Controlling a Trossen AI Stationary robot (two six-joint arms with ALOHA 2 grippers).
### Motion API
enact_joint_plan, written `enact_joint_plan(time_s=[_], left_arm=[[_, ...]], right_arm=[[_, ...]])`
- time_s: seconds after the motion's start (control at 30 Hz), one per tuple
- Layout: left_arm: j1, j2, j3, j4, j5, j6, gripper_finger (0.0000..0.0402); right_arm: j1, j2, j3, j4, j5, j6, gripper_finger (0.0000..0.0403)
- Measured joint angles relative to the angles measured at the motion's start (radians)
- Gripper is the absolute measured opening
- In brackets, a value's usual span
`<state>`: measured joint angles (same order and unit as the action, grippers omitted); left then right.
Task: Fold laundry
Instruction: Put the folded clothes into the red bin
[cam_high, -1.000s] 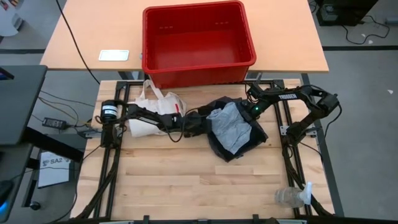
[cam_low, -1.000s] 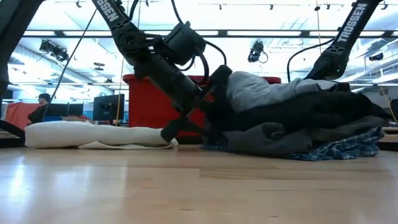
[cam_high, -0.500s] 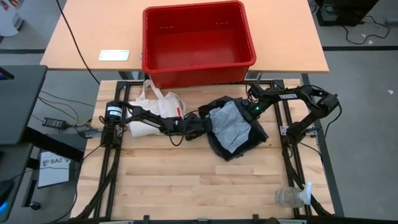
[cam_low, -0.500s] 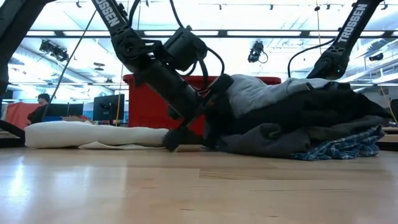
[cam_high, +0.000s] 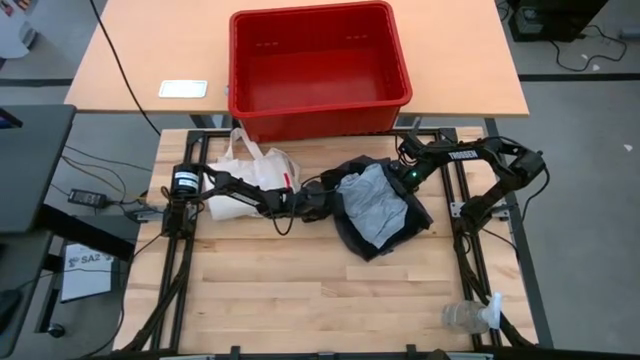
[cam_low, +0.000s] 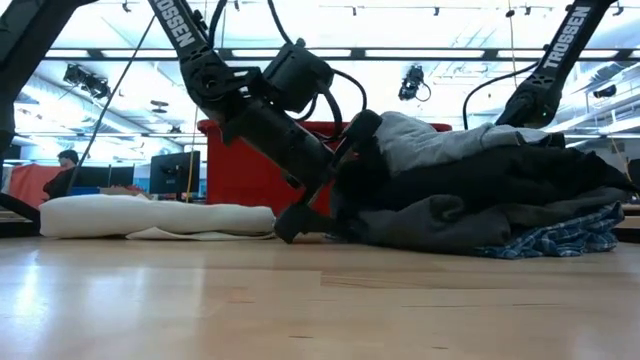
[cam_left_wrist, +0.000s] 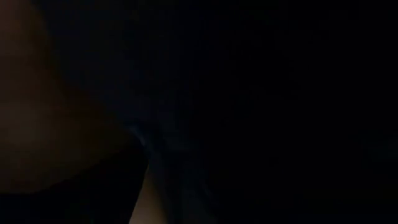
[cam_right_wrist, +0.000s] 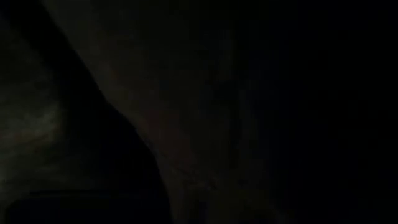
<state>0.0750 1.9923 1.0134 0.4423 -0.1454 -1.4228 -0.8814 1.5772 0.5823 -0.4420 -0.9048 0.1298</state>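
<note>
The laundry is a pile on the wooden table, right of its middle. A light grey T-shirt lies on top of a black garment and a dark grey one. A blue-and-white plaid one lies at the bottom. My left gripper is open at the pile's left edge, one finger high and one low by the table. My right gripper is at the pile's far right edge, hidden behind the pile in the low view. Both wrist views are dark. My left gripper comes at the pile's left edge from the table's left, slanting down. Its open fingers stand one above the other on either side of that edge. I cannot tell whether they touch the cloth.
A red plastic bin stands on the far table behind the pile. A cream tote bag lies under my left arm. A clear bottle lies at the near right corner. The near half of the wooden table is bare.
My left gripper has edged toward the pile and tipped a little downward, its low finger coming nearer the pile's foot.
</note>
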Motion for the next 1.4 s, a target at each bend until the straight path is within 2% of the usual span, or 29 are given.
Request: enact_joint_plan(time_s=[0.1,0.23,0.37,0.53,0.67,0.8,0.93,1.17,1.4], left_arm=[[-0.013,-0.026,0.000,-0.016,0.019,0.000,0.0384],[-0.010,-0.056,0.002,-0.180,0.195,-0.026,0.0384],[-0.021,-0.073,0.005,-0.261,0.248,0.011,0.0384],[-0.064,-0.108,-0.002,-0.318,0.463,-0.019,0.0384],[-0.146,-0.164,-0.001,-0.348,0.498,-0.029,0.0384],[-0.179,-0.196,-0.001,-0.405,0.450,-0.040,0.0384],[-0.178,-0.209,0.000,-0.356,0.418,-0.048,0.0384],[-0.170,-0.261,-0.002,-0.425,0.171,0.029,0.0384],[-0.168,-0.358,0.001,-0.410,0.054,0.150,0.0384]], right_arm=[[0.000,0.000,0.000,-0.008,-0.013,-0.002,0.0106],[0.001,0.000,-0.001,-0.019,-0.024,-0.023,0.0106],[0.002,0.001,-0.001,-0.017,-0.009,-0.028,0.0108],[0.003,0.000,0.000,-0.055,0.002,-0.033,0.0112],[0.007,0.000,0.000,-0.075,0.032,-0.052,0.0113],[0.007,-0.001,-0.012,-0.058,0.040,-0.055,0.0113],[0.003,-0.001,-0.014,-0.052,0.046,-0.055,0.0113],[0.002,-0.001,-0.014,-0.049,0.051,-0.052,0.0113],[0.002,-0.001,-0.015,-0.046,0.063,-0.051,0.0114]])
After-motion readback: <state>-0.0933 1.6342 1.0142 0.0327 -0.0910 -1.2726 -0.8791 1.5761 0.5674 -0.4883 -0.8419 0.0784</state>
